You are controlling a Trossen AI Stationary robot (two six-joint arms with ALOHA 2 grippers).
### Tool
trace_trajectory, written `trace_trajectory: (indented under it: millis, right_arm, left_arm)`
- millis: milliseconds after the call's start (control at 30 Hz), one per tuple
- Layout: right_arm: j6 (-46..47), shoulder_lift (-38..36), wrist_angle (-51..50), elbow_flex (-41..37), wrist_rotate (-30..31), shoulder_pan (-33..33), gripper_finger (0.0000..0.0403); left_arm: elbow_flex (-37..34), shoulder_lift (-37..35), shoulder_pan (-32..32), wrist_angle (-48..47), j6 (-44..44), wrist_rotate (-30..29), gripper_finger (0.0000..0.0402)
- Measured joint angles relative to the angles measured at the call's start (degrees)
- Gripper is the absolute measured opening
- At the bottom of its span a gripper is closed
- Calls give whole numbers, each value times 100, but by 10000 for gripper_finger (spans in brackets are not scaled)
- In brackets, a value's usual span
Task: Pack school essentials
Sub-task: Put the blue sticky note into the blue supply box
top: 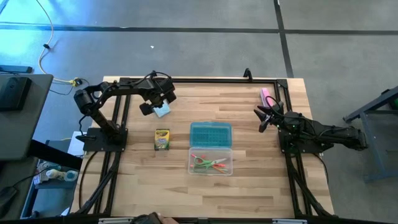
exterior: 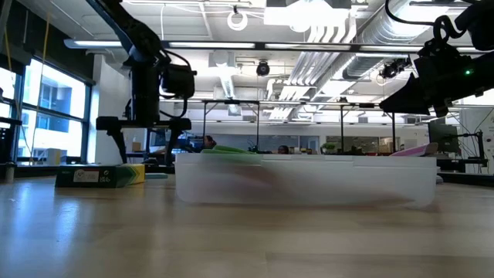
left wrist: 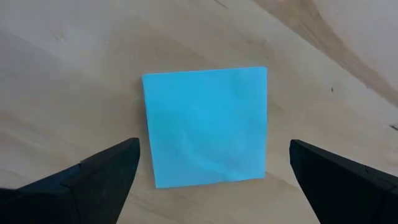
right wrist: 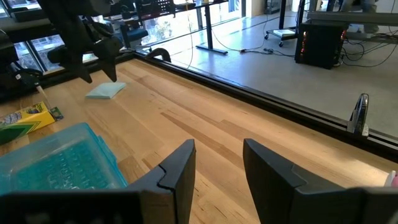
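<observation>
Left gripper (left wrist: 211, 171) hangs spread wide over the light-blue square pad (left wrist: 205, 126) lying flat on the table (top: 249, 186), probably just above; next: descend, pinch its edges, carry it to the clear case (top: 211, 160); right gripper (right wrist: 217, 165) waits, parted

The pad (left wrist: 205, 126) is plain light blue on the pale striped wood table (top: 249, 180). The crayon box (top: 161, 139) beside the case (top: 211, 160) is yellow and green. The case is clear with a teal lid (top: 211, 134), holding green-handled scissors and red and orange items (top: 208, 163). Both grippers are black.
</observation>
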Motion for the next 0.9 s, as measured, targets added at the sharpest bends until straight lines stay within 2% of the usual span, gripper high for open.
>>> trace_trajectory:
  millis: [167,400,900]
  right_arm:
    - [0,0,0,0,0,0,126]
    - [0,1,0,0,2,0,126]
    - [0,0,0,0,1,0,126]
  left_arm:
    - [0,109,-20,0,-58,-39,400]
    - [-7,426,-19,198,72,257,400]
    - [-346,396,-22,680,49,-34,400]
